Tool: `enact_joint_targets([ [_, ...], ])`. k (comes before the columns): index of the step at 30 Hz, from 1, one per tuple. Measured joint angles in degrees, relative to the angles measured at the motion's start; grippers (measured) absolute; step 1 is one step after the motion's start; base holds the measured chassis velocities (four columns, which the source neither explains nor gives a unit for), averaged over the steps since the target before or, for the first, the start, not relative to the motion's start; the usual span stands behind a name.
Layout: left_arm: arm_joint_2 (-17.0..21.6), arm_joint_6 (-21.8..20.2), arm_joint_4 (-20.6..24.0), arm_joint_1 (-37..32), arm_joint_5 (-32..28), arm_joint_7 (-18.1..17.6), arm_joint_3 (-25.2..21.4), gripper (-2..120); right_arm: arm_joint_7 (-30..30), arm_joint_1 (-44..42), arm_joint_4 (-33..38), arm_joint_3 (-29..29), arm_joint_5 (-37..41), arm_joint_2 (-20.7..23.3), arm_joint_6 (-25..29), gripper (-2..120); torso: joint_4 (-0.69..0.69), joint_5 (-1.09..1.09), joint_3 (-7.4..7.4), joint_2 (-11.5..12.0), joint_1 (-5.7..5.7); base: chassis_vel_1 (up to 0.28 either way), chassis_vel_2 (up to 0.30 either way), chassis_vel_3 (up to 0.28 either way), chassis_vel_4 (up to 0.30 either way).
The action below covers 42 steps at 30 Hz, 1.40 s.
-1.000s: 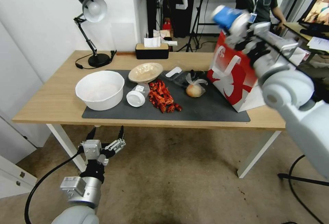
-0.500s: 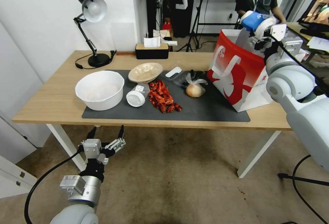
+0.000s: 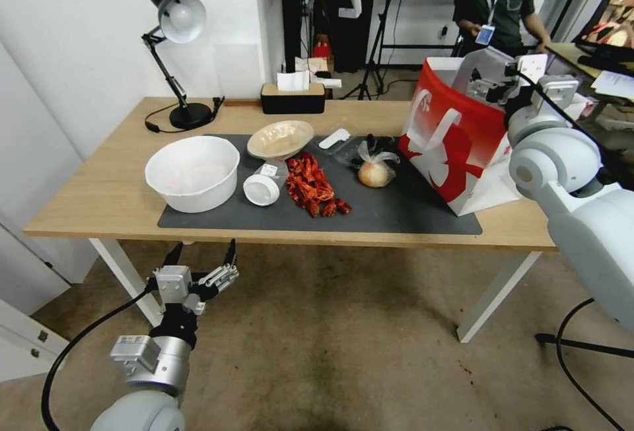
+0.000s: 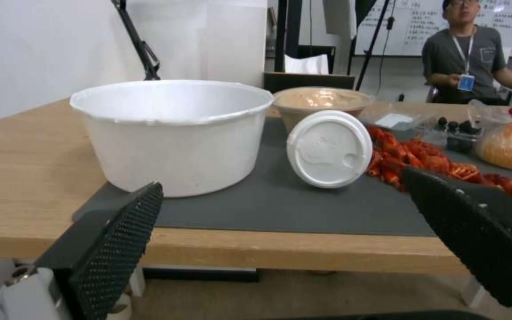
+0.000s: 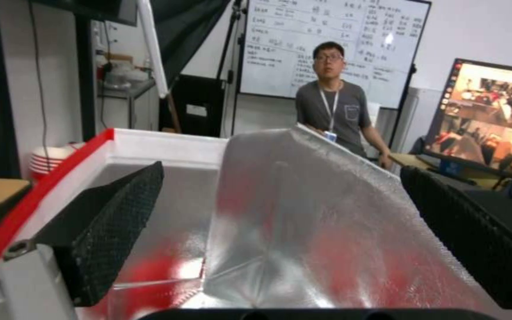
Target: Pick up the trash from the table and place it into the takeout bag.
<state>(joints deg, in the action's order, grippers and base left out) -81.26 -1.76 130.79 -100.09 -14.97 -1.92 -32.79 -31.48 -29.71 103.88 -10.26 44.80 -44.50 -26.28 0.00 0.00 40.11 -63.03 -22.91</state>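
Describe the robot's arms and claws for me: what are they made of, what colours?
Both arms are smooth white-grey shells with round joints. The left gripper has a silver metal body, black textured fingers and a black cable. The right gripper has matching black dimpled fingers.

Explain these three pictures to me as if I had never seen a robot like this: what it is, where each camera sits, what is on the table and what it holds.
This is a wheeled robot with two arms, each ending in a two-fingered gripper. The wide picture comes from a camera on its head; the other two come from cameras on its wrists.

On the long light-wood table lie a large white round tub, a beige shallow bowl, a white-lidded clear cup on its side, a heap of red shells and a knotted clear bag. A black desk lamp stands at the back.

The right gripper is open over the mouth of the red and white paper takeout bag; its wrist camera looks into the silvery lining. The left gripper is held open in front of the table's front edge. Neither holds anything.
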Motion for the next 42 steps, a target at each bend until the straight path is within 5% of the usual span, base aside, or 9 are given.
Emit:
enact_joint_targets([
  [16,-0.26,0.00,0.45,-0.55,0.26,-0.34,-0.35,100,1.44,-6.38,11.04,-3.27,6.02,1.92,11.23,100,-0.03,0.02,0.00,0.00,0.00,0.000,0.000,0.000,0.000],
  [21,-0.20,0.20,0.73,-0.88,0.15,-0.09,-1.06,100,5.35,-22.42,20.63,-11.12,5.51,1.11,15.57,100,0.00,-0.02,0.00,0.00,0.00,0.000,0.000,0.000,0.000],
  [23,0.12,0.27,0.79,-0.93,-0.01,0.03,-1.18,100,10.71,-42.04,26.25,-18.94,-0.91,-3.50,21.36,100,0.03,-0.01,-0.01,-0.01,0.00,0.000,0.000,0.000,0.000],
  [25,0.31,0.31,0.79,-0.89,-0.07,0.11,-1.02,100,13.10,-50.56,27.30,-21.19,-4.23,-6.80,25.45,100,0.01,0.00,-0.01,-0.01,0.01,0.000,0.000,0.000,0.000],
  [30,0.32,0.38,0.75,-0.83,-0.07,0.15,-0.68,100,15.32,-59.08,27.16,-21.61,-8.29,-11.26,31.02,100,0.01,0.01,-0.01,0.00,0.01,0.000,0.000,0.000,0.000],
  [32,0.19,0.45,0.45,-0.75,-0.05,0.22,-0.22,100,17.06,-65.43,24.05,-19.71,-13.24,-16.15,38.38,100,0.01,0.00,-0.01,-0.01,0.01,0.000,0.000,0.000,0.000],
  [36,0.21,0.63,-0.35,-0.58,-0.03,0.40,0.12,100,18.87,-67.78,19.37,-18.50,-16.71,-18.51,43.85,100,-0.01,-0.01,0.00,0.00,0.00,0.000,0.000,0.000,0.000],
  [42,0.12,0.99,-1.17,-0.31,0.27,0.50,0.63,100,20.14,-69.39,15.49,-17.05,-18.48,-19.92,46.21,100,-0.01,0.01,0.00,0.01,0.01,0.000,0.000,0.000,0.000],
])
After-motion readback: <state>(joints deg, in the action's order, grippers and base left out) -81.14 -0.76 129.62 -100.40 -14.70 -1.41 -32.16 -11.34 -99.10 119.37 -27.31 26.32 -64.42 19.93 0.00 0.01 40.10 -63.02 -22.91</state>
